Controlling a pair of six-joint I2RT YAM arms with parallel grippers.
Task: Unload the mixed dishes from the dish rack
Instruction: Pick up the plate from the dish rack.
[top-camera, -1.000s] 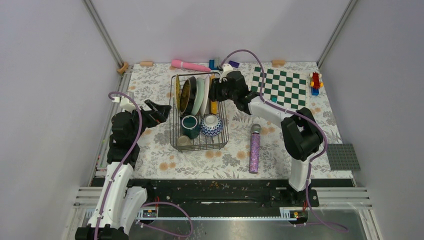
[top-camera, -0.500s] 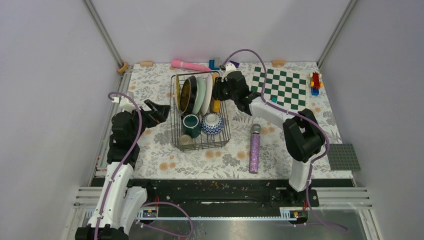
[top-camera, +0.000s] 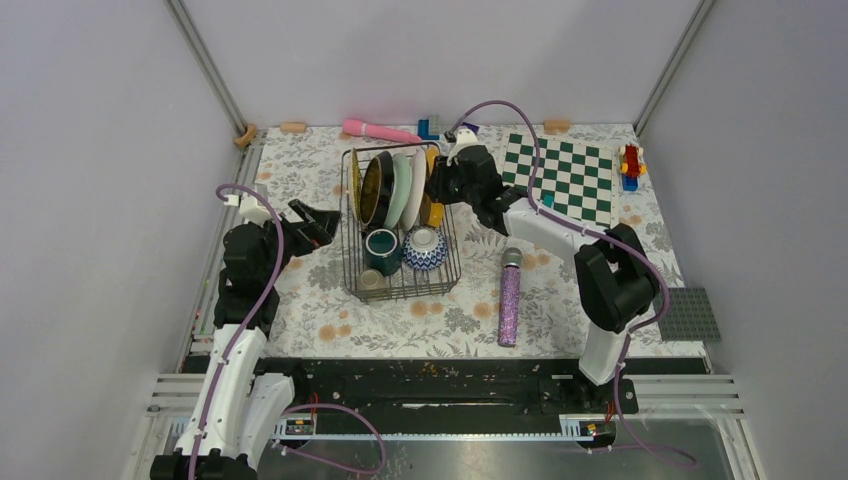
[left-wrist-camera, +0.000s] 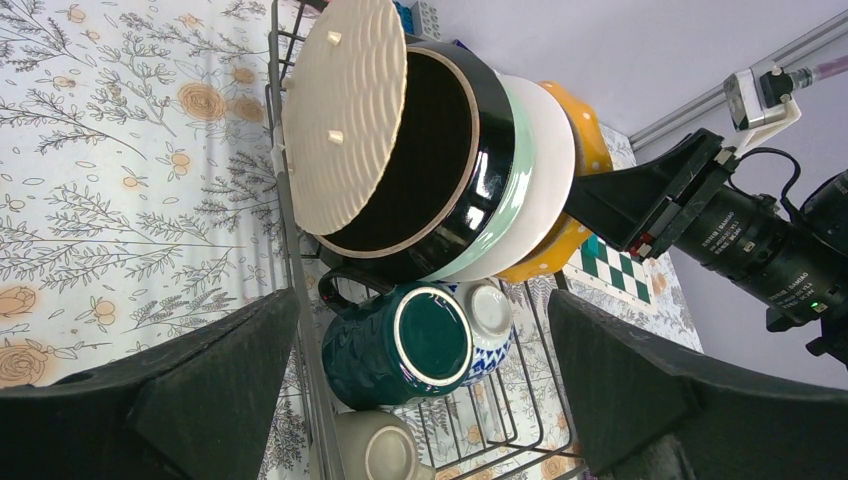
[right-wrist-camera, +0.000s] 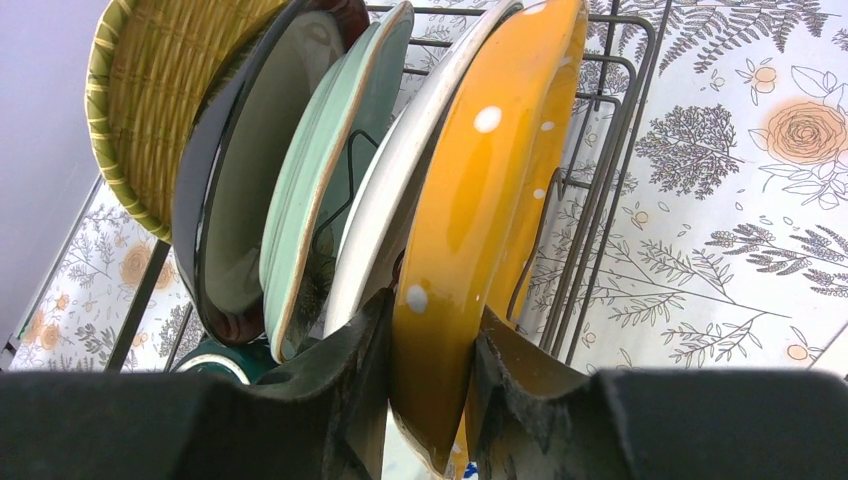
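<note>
— What's in the rack (top-camera: 400, 297)?
— Upright plates (top-camera: 396, 190) at the back; mug (left-wrist-camera: 400, 345), bowl (left-wrist-camera: 487, 320), cup (left-wrist-camera: 375, 455) in front. The right hand (right-wrist-camera: 432, 315) grips the yellow plate (right-wrist-camera: 480, 200); the left hand (top-camera: 315, 225) is wide open beside the rack.

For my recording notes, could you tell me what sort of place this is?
Probably a robot test cell, not a kitchen: frame posts and plain walls enclose the table, a left arm and right arm stand at its near edge, and the dish rack sits beside a chessboard.
</note>
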